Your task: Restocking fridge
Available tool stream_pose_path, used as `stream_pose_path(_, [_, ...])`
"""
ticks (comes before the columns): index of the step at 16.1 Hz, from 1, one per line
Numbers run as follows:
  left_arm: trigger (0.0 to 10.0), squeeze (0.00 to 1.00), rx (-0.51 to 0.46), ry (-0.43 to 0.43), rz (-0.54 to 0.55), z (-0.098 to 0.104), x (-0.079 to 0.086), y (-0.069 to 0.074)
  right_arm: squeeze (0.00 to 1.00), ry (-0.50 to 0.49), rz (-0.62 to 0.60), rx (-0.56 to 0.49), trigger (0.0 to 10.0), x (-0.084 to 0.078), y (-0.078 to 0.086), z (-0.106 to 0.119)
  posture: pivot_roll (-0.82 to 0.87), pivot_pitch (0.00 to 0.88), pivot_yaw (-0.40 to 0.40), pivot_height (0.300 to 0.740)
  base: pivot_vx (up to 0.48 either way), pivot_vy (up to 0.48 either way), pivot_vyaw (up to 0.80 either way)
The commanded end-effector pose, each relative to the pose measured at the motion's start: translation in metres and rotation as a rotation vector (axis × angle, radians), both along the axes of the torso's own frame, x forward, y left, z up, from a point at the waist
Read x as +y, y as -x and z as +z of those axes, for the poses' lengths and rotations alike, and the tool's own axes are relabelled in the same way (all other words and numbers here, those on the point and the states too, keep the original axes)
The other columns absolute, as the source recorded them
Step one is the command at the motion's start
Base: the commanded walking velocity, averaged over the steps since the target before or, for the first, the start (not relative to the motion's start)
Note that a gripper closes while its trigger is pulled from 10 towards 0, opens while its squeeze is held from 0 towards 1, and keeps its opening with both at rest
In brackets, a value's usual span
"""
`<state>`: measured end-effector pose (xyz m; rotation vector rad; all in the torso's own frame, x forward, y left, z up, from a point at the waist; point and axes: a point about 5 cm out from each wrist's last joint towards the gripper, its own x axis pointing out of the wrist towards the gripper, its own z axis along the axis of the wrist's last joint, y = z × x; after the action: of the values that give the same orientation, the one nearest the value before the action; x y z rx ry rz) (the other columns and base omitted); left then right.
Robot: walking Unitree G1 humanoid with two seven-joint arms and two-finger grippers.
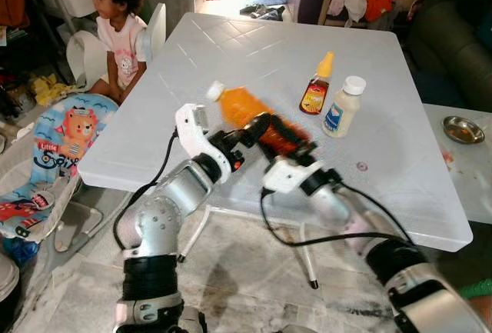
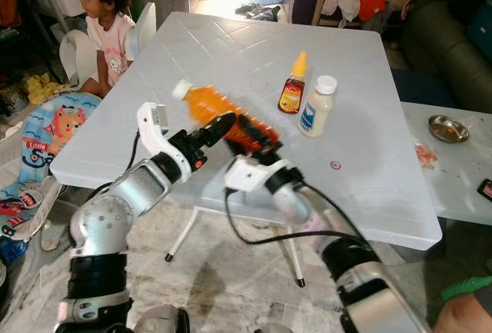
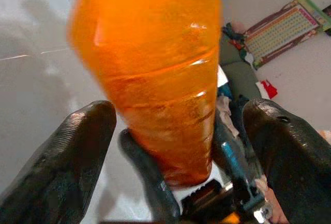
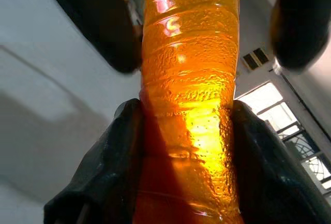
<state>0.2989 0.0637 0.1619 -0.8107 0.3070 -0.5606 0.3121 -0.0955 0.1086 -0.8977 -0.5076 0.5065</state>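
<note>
A bottle of orange drink [image 1: 240, 104] with a white cap hangs tilted over the near part of the white table [image 1: 231, 41], cap pointing away to the left. My right gripper [image 1: 294, 142] is shut on its lower end; in the right wrist view both fingers [image 4: 111, 167] press on the ribbed bottle [image 4: 191, 105]. My left gripper [image 1: 257, 127] is open around the bottle's middle. Its fingers [image 3: 67, 157] stand wide apart on either side of the bottle [image 3: 155, 74] without touching it.
A brown sauce bottle with a yellow cap [image 1: 317, 87] and a white bottle [image 1: 342, 108] stand on the table to the right. A child [image 1: 117, 29] sits at the far left, by a baby bouncer [image 1: 54, 156]. A metal bowl [image 1: 463, 128] lies on a side table.
</note>
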Motion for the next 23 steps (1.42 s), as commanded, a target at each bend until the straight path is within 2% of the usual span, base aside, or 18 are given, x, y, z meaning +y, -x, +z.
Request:
stream_pose_path(1, [10.0, 0.0, -0.006, -0.018, 0.013, 0.002, -0.008, -0.003, 0.0, -0.011, 0.031, -0.011, 10.0, 0.005, -0.001, 0.007, 0.04, 0.0, -0.023, 0.74, 0.0, 0.0, 0.0])
stream_pose_path(4, [10.0, 0.0, -0.006, -0.035, 0.106, 0.001, -0.003, -0.013, 0.0, -0.013, 0.056, -0.002, 10.0, 0.007, 0.004, 0.005, 0.03, 0.0, -0.025, 0.74, 0.0, 0.0, 0.0])
stream_pose_path(6, [10.0, 0.0, 0.009, -0.05, 0.213, -0.003, 0.005, -0.021, 0.0, -0.025, 0.074, 0.015, 10.0, 0.01, 0.008, 0.005, 0.03, 0.0, -0.024, 0.74, 0.0, 0.0, 0.0])
stream_pose_path(8, [10.0, 0.0, 0.009, -0.05, 0.255, -0.004, 0.008, -0.024, 0.0, -0.026, 0.084, 0.02, 10.0, 0.012, 0.011, 0.003, 0.03, 0.0, -0.024, 0.74, 0.0, 0.0, 0.0])
stream_pose_path(9, [1.4, 0.0, 0.011, -0.052, 0.264, -0.005, 0.009, -0.025, 0.0, -0.026, 0.084, 0.025, 10.0, 0.011, 0.012, 0.002, 0.03, 0.0, -0.024, 0.74, 0.0, 0.0, 0.0])
stream_pose_path(10, [0.0, 0.0, 0.013, -0.049, 0.262, -0.006, 0.009, -0.025, 0.0, -0.026, 0.082, 0.028, 10.0, 0.011, 0.012, 0.002, 0.03, 0.0, -0.023, 0.74, 0.0, 0.0, 0.0])
stream_pose_path(21, [0.0, 0.0, 0.068, -0.015, 0.296, -0.013, 0.012, -0.027, 0.0, -0.015, 0.056, 0.033, 10.0, 0.006, 0.007, 0.003, 0.03, 0.0, -0.028, 0.74, 0.0, 0.0, 0.0])
stream_pose_path(22, [0.0, 0.0, 0.069, -0.015, 0.298, -0.012, 0.012, -0.028, 0.62, -0.027, 0.063, 0.043, 10.0, 0.007, 0.007, 0.004, 0.03, 0.0, -0.029, 0.74, 0.0, 0.0, 0.0])
stream_pose_path(23, [0.0, 0.0, 0.069, -0.014, 0.299, -0.012, 0.013, -0.028, 1.0, -0.038, 0.08, 0.062, 10.0, 0.008, 0.007, 0.005, 0.03, 0.0, -0.029, 0.74, 0.0, 0.0, 0.0])
